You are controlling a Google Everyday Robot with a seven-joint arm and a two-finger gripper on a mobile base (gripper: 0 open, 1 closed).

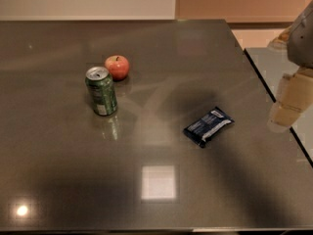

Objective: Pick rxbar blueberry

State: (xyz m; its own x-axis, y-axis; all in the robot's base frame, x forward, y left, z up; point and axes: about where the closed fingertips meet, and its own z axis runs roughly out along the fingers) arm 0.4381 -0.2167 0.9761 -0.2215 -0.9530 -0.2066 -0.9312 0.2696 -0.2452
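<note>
The rxbar blueberry (209, 126) is a flat dark navy bar with light lettering. It lies on the dark grey table (146, 190), right of centre, turned at an angle. My gripper (288, 104) hangs at the right edge of the view, above the table's right edge, to the right of the bar and apart from it. It holds nothing that I can see.
A green soda can (101, 90) stands upright at left of centre. A red apple (117, 66) sits just behind it. The table's right edge (274, 97) runs diagonally under the gripper, with a second grey surface (274, 62) beyond it.
</note>
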